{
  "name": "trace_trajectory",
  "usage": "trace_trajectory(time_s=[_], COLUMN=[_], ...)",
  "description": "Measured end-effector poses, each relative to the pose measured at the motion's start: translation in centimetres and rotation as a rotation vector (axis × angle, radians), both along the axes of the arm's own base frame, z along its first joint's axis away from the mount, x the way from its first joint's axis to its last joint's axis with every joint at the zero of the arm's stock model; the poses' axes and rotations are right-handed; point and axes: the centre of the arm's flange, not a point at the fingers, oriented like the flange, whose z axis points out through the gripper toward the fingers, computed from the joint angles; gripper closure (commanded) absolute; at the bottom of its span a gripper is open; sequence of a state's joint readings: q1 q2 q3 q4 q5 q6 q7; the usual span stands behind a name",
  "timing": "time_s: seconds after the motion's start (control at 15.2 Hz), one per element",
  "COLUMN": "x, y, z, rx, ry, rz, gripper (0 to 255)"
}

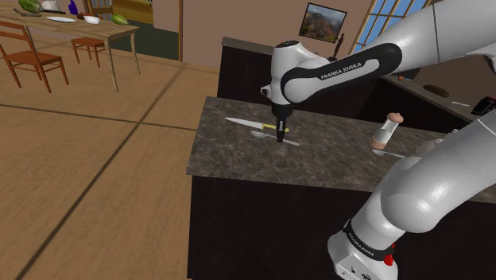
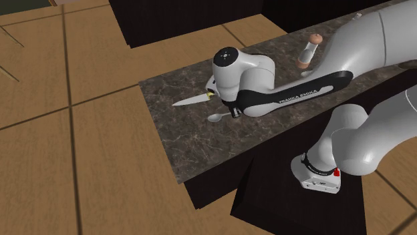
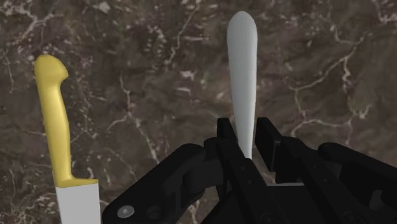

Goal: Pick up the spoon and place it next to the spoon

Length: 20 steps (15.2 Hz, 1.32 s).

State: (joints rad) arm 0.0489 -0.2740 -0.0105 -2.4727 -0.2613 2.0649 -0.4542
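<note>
White capitals reading "FRANKA EMIKA" run along the black band of the arm (image 1: 350,68), whose black hand (image 3: 245,130) is closed on the slim handle of a smooth, plain grey spoon (image 3: 242,57). The spoon lies flat on the table (image 3: 159,63), a dark brown slab veined with pale marbling. Just beside it lies a knife (image 3: 54,108) with a curved, glossy yellow handle and a grey blade. Well apart, a second spoon (image 1: 386,153) lies by a pale cylindrical mill (image 1: 388,131).
</note>
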Motion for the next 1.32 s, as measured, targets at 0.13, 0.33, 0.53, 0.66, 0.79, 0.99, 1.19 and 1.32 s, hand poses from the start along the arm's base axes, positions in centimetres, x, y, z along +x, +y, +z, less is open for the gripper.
trace_trajectory(time_s=[0.13, 0.33, 0.53, 0.66, 0.79, 0.99, 1.19, 1.32], x=[0.0, 0.1, -1.1, -3.1, -5.1, -8.1, -11.2, -13.0], y=[0.0, -0.2, -1.2, -3.0, -4.6, -7.2, -9.7, -11.2], z=[1.2, 2.8, 3.3, 3.4, 3.5, 3.5, 3.7, 3.4], rx=[0.000, 0.000, 0.000, 0.000, 0.000, 0.000, 0.000, 0.000], ry=[0.000, 0.000, 0.000, 0.000, 0.000, 0.001, 0.000, 0.000], rz=[0.000, 0.000, 0.000, -0.001, -0.001, -0.001, -0.001, -0.002], gripper=[255, 255, 255, 255, 255, 255, 255, 255])
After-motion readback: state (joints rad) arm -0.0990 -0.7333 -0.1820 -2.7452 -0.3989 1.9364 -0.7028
